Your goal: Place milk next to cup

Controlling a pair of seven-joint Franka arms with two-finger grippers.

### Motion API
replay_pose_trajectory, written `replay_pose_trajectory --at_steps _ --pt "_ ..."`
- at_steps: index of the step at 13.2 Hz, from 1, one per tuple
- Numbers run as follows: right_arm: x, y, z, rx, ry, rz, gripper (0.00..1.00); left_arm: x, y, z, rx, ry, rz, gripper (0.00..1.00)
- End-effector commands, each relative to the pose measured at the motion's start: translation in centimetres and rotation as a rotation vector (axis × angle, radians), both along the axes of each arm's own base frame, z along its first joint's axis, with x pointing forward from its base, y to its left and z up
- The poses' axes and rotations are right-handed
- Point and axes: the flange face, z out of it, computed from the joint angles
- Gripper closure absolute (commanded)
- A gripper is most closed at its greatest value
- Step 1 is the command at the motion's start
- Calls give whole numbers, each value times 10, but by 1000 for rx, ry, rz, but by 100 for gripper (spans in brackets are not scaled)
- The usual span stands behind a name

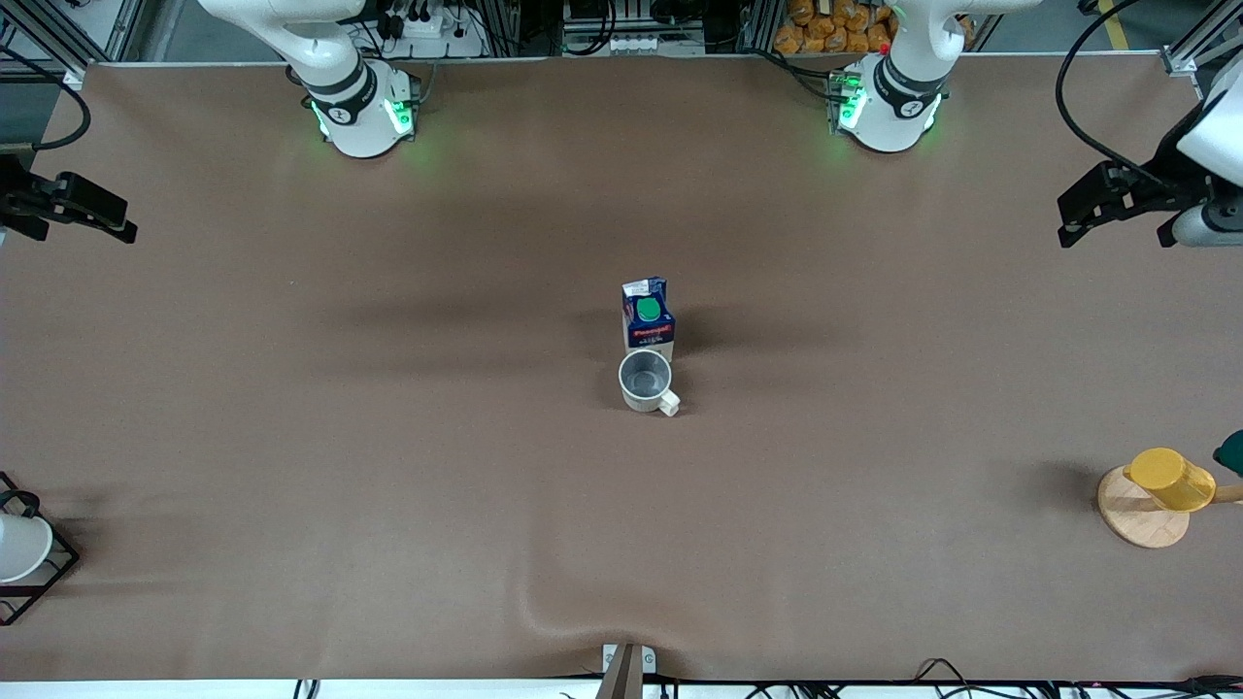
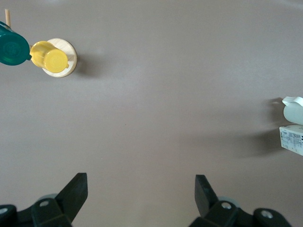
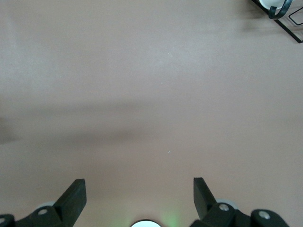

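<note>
milk (image 1: 648,314): stands upright mid-table, touching or just beside the cup (image 1: 646,380), which sits nearer the front camera with its handle toward that camera and the left arm's end. Far from both pairs of fingers; nothing holds it.

left gripper (image 1: 1117,206): up over the table edge at the left arm's end, fingers (image 2: 75,191) spread wide with only bare table between them. This arm is moving.

right gripper (image 1: 73,207): up over the table edge at the right arm's end, fingers (image 3: 75,196) spread wide, nothing between them.

task state: as I judge it, the milk already sits next to the cup — little or nothing seems left to do.

risk 1: any new reach toward the pair could knock the tall, light milk over, since the cup crowds 1 side and leaves a finger little room there.

risk 2: a nudge on the cup could push it into the milk, or pull the 2 apart.

risk 3: the ripple in the table cover near the front camera could snag anything slid across it.

hidden: whether milk and cup truly touch cannot be told. In the left wrist view both are cut off at the frame edge. The wire rack and a green thing (image 2: 12,46) beside the yellow cup are each partly cut off.
</note>
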Motion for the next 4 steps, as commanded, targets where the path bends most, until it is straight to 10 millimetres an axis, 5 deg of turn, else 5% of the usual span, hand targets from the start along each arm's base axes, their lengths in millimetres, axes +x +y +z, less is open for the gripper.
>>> replay_pose_trajectory --at_steps 1,4 --pt "0 1 3 -2 -5 -11 0 5 2 3 -14 -3 15 0" --pt "0 0 3 -2 -4 -12 0 7 8 0 -14 2 28 0"
